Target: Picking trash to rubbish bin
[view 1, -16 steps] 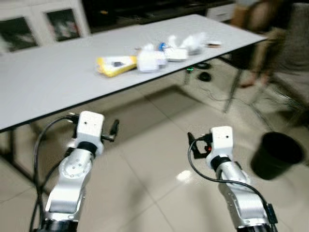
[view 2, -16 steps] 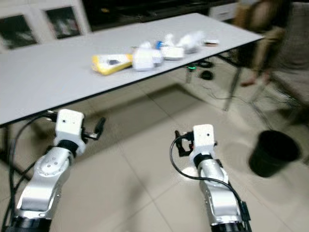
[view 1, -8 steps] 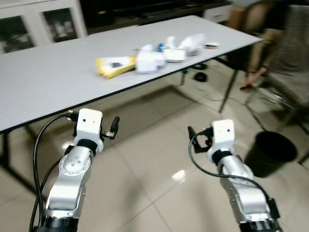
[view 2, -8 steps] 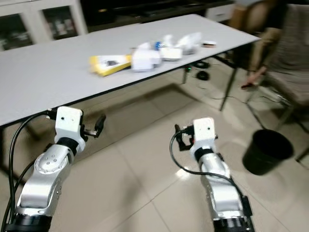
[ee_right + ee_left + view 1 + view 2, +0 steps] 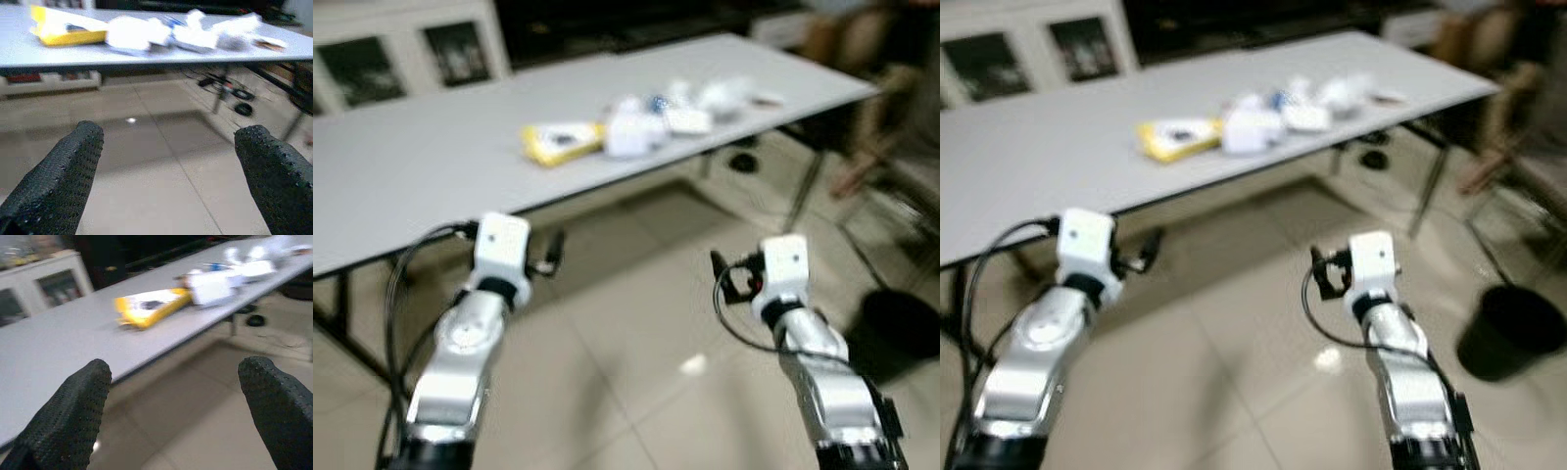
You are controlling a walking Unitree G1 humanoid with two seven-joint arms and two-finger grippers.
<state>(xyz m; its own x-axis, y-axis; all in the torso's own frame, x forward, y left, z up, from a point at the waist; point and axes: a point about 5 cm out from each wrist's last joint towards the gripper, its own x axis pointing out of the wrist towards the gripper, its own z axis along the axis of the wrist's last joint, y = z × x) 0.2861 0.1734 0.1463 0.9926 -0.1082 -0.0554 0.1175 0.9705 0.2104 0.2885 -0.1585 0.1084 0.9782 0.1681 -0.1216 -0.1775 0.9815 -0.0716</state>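
- A long white table (image 5: 401, 166) ran across the upper part of the head views, standing on a floor of pale glossy tiles (image 5: 626, 333).
- Behind the table stood a white cabinet (image 5: 372, 59) with dark glass doors.
- A black rubbish bin (image 5: 1511, 331) stood on the tiles at the robot's right, well apart from the table and beside the right arm; its image was blurred.
- At the far right, past the table's end, a blurred seated person (image 5: 862, 108) could be made out, with no detail.
- The trash lay on the table near its front edge: a flat yellow packet (image 5: 562, 142) at the left of the heap, and just beside it a cluster of crumpled white wrappers (image 5: 636, 130) running on toward the table's right end, with a small blue piece among them.
- Dark cables and small objects (image 5: 230, 93) lay on the floor under the table.
- The left gripper (image 5: 178, 401) was held out over the tiles, short of the table's edge, its two black fingers spread wide with nothing between them.
- The right gripper (image 5: 168, 171) was likewise raised over the floor above the table's height, its fingers wide apart and holding nothing.
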